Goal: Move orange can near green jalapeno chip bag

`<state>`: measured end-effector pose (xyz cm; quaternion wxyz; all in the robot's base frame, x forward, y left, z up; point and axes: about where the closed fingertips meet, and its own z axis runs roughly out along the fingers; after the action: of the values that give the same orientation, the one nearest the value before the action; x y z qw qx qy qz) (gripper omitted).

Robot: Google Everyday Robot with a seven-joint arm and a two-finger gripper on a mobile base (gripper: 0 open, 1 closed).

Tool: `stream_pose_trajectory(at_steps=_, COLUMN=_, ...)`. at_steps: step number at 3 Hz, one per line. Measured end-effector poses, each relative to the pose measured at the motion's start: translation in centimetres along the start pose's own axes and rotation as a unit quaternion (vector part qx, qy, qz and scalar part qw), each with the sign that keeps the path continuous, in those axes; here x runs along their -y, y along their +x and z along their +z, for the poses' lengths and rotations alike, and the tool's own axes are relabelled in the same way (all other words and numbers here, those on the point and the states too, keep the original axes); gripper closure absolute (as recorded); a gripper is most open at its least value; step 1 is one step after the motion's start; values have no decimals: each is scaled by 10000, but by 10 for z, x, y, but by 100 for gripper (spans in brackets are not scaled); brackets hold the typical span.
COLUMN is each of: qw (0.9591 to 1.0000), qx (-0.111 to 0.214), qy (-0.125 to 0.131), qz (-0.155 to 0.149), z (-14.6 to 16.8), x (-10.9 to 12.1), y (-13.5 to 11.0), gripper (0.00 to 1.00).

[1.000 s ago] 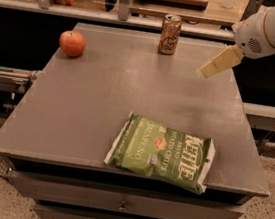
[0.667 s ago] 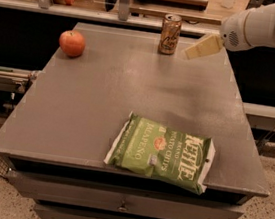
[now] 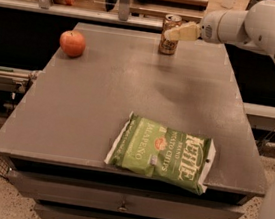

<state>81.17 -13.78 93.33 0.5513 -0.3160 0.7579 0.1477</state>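
brownish-orange metal drink can (image 3: 167,46): upright, top centre of frame, far edge of grey bench (image 3: 105,87) | pale claw (image 3: 180,32): overlaps the can's upper right; opening and hold cannot be told | flat green crinkly Jalapeno chip bag (image 3: 161,152): lower centre-right, well apart from can | round red-orange apple (image 3: 72,43): upper left

The bag (image 3: 162,152) carries "JALAPENO", "POTATO CHIPS" and, in large white letters, "KETTLE", all running sideways across its green face. The dark script on the can (image 3: 167,44) is too small to read. The gripper (image 3: 180,32) is at the can's upper right.
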Motion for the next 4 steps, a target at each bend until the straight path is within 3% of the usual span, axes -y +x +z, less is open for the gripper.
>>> stream_pose_trajectory(at_steps=1, qw=9992, qx=264, qy=87, qz=273, z=34, x=7, y=-2, gripper=0)
stream_pose_trajectory(at_steps=2, qw=9984, qx=372, qy=12, qz=425, z=55, x=5, y=-2, gripper=0)
stream_pose_trajectory(at_steps=3, qw=9979, qx=363, qy=-251, qz=471, z=67, x=-7, y=-3, gripper=12)
stream_pose_trajectory(at_steps=4, qw=9963, qx=211, qy=-688, qz=470, z=65, x=-27, y=3, gripper=43)
